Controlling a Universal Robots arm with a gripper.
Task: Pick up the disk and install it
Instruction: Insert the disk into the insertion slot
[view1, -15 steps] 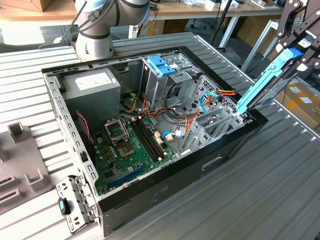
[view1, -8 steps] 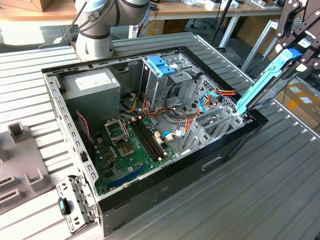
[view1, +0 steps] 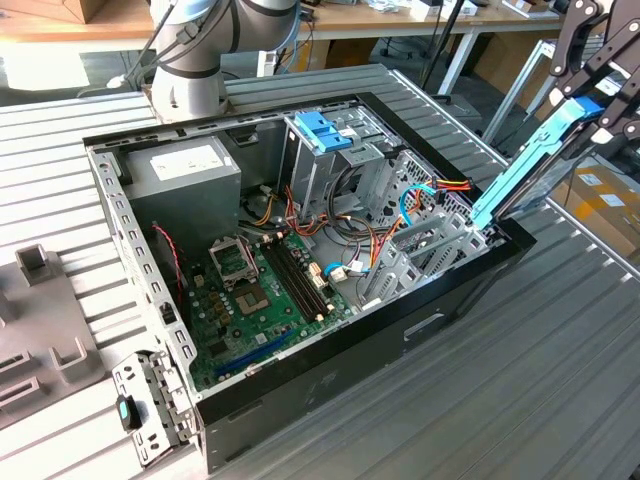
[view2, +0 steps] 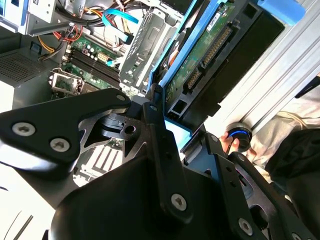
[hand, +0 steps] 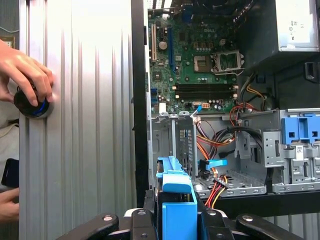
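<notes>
Status: gripper (view1: 595, 100) is up at the exterior view's right with the disk (view1: 535, 165) in it. The jaws are closed on the disk's upper end, pinching it across its sides, with nothing else in them.

Position: the disk hangs steeply tilted over the case (view1: 330, 350) wall on that side. Its lower end is down at the rim. You cannot tell from here whether it touches the rim or only sits just above it.

Handling notes, as judgement:
- Grip is at one end only, so the free end can swing. Move slowly and avoid sudden wrist turns
- Check the lower corner against the case rim before any sideways motion. A catch there could twist the disk in the jaws
- The cables (view1: 380, 240) lie loose between the rim and the cage (view1: 312, 170). Give them room
- Square the blue rails to the bay walls before committing. A skewed entry would likely jam
- Your hand (hand: 27, 75) is on the knob (hand: 32, 106) on the table (view1: 560, 330), well apart from the case. Leave it there

Disk appearance: flat and rectangular, with light blue plastic rails along its long edges. The second wrist view shows its underside (view2: 200, 60), a green circuit board with a black connector strip. The first wrist view shows it end-on (hand: 175, 197) as a blue block between the jaw links
</notes>
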